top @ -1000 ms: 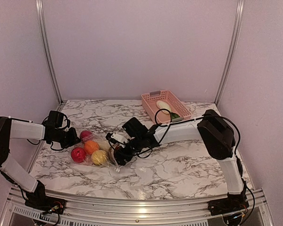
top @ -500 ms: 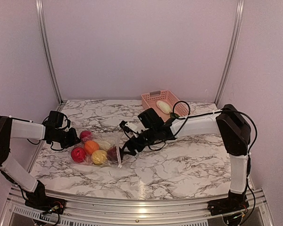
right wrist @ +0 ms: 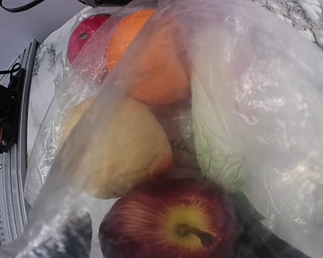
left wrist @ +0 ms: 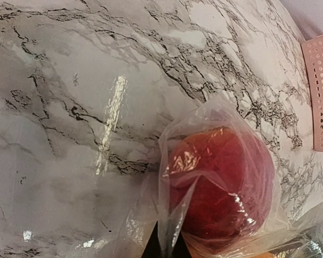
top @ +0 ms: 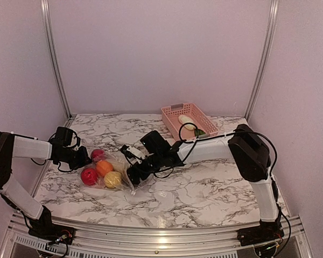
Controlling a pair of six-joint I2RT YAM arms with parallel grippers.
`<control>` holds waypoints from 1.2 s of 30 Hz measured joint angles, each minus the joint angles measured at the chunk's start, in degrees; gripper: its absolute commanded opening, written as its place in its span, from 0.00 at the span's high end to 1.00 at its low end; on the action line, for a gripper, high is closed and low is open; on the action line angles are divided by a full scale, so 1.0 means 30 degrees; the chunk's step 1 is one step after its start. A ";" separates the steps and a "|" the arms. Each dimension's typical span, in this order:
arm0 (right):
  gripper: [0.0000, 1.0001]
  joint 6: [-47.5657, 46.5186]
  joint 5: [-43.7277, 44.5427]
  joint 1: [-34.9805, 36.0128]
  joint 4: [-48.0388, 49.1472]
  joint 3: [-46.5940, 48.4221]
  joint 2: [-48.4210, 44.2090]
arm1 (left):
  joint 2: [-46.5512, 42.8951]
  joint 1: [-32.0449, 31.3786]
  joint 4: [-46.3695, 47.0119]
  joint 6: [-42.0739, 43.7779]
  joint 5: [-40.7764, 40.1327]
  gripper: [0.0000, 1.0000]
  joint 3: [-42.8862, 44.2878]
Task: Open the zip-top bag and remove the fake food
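Observation:
The clear zip-top bag (top: pixel 118 160) lies on the marble at the left, with fake food inside: a red fruit (top: pixel 89 176), an orange one (top: pixel 104 167) and a yellow one (top: pixel 113 179). My left gripper (top: pixel 82 157) is shut on a fold of the bag's far end (left wrist: pixel 169 236), beside a dark red fruit (left wrist: pixel 226 183). My right gripper (top: pixel 133 173) is pushed into the bag's mouth. In the right wrist view its jaws stand wide on either side of a dark red apple (right wrist: pixel 172 226); whether they touch it I cannot tell. Behind the apple are yellow (right wrist: pixel 118 150), orange (right wrist: pixel 151 59) and pale leafy (right wrist: pixel 215 140) pieces.
A pink slatted basket (top: pixel 175 121) stands at the back right, holding a pale piece (top: pixel 187 120) and a green one (top: pixel 199 131). My right arm stretches across the table's middle. The metal rail (top: pixel 151 236) runs along the near edge.
The right gripper drew back to the right away from the bag, then came back into its mouth around the dark red apple. The left arm has not moved.

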 measured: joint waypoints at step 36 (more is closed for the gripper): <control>0.36 0.0408 -0.1086 -0.4393 0.0182 -0.3963 -0.5493 | 0.0321 0.0109 -0.0051 0.0328 0.0182 1.00 0.0080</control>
